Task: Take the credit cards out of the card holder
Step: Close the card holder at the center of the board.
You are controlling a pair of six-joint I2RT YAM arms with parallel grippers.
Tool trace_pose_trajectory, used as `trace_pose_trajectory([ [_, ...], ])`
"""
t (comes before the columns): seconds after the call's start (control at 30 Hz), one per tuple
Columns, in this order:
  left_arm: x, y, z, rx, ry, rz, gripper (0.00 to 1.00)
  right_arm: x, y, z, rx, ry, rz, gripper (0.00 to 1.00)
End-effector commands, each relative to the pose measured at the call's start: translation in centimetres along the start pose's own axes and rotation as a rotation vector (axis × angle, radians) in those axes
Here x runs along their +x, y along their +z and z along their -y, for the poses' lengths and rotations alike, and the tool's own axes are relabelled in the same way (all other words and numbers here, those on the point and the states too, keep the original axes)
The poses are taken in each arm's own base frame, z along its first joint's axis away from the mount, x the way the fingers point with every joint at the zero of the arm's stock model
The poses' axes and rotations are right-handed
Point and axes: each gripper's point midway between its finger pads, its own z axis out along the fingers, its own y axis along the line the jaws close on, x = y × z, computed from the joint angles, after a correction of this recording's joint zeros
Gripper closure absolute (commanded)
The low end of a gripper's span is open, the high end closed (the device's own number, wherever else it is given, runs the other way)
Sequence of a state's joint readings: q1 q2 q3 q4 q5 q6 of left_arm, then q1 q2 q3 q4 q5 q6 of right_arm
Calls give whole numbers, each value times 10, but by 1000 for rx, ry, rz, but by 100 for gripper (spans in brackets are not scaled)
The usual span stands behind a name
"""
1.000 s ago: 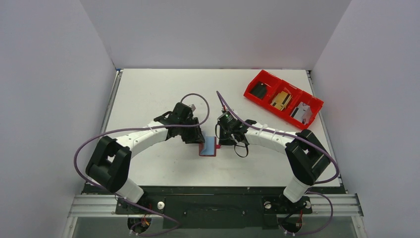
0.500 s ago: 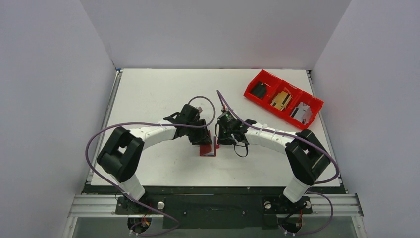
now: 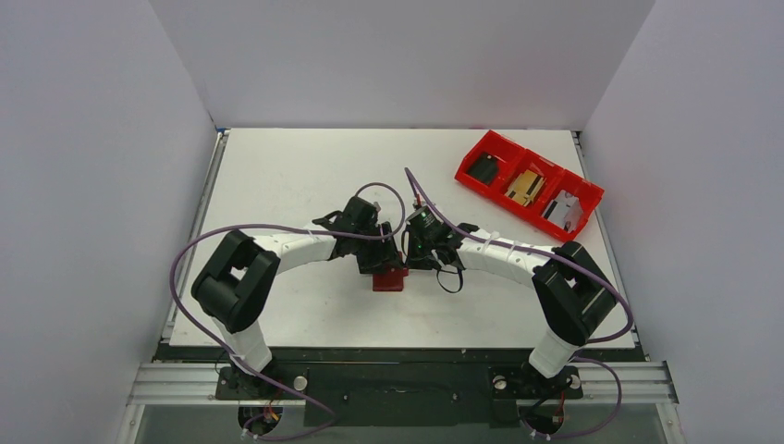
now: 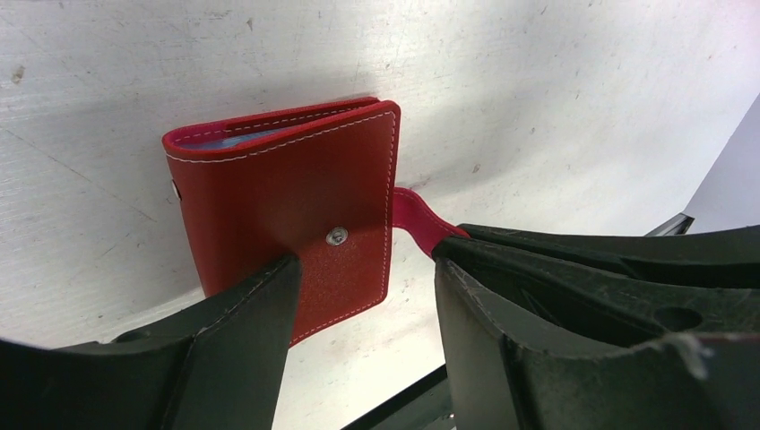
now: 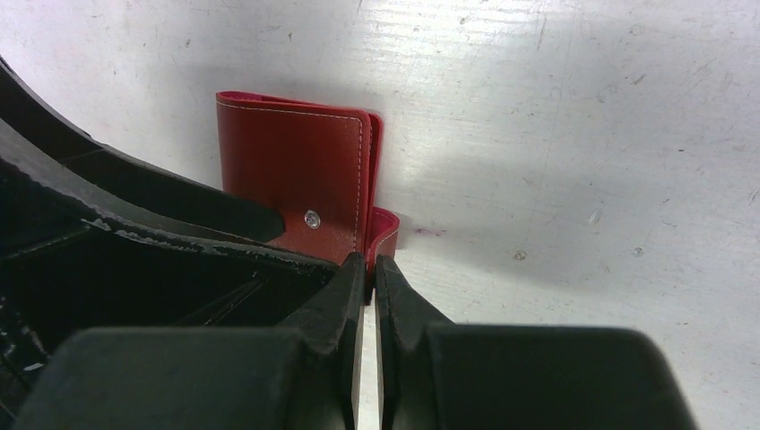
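Card holder: the card holder (image 3: 389, 280) lies folded shut on the table (image 3: 277, 176), about the middle and somewhat to the near side, between the two grippers.
Credit cards: only a thin pale blue edge of the credit cards (image 4: 235, 141) shows between the two covers; how many there are I cannot tell.
Left gripper: the left gripper (image 4: 366, 260) is about half open. One finger touches the cover just beside the snap stud (image 4: 336, 236); the other stands at the side where the strap comes out.
Right gripper: the right gripper (image 5: 369, 262) is nearly closed. Its tips seem to pinch the end of the strap (image 5: 385, 226).
Handling: I judge it light and thin, with soft covers that bend and a smooth skin that slides easily on the table. The cards should be stiff but slippery.
Where to hold: press or pinch one cover to keep it down and pull the strap or the free cover to open it. Afterwards take a card by its exposed edge.
Edges: the near table edge is not far, so pulling that way is risky.
Open room: bare table lies to the left and far side. The red bin (image 3: 528, 183) stays well apart at the far right.
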State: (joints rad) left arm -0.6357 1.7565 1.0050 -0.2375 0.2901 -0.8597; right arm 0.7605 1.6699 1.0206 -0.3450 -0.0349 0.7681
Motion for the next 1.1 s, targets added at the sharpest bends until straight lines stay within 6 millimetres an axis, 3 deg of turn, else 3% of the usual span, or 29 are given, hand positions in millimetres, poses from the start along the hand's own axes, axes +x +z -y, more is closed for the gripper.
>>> trace_pose_trajectory([
  [0.0,-4,11,-11,-59,-16,23,44,-8,-2,-9,-37,5,36,100],
  [0.13,-9,5,-4,-47,-5,39,42,-10,-4,-11,-46,9,41,100],
  [0.4,-29,-25,21,-15,52,103,40,-21,-6,-21,-74,20,52,100],
  [0.67,-45,-54,24,-27,72,160,38,-26,-9,-23,-82,36,61,76],
  [0.9,-59,-72,8,-52,68,201,38,-38,-17,-28,-104,53,88,67],
  [1.07,-68,-87,1,-69,94,231,37,-50,-22,-30,-115,67,111,51],
])
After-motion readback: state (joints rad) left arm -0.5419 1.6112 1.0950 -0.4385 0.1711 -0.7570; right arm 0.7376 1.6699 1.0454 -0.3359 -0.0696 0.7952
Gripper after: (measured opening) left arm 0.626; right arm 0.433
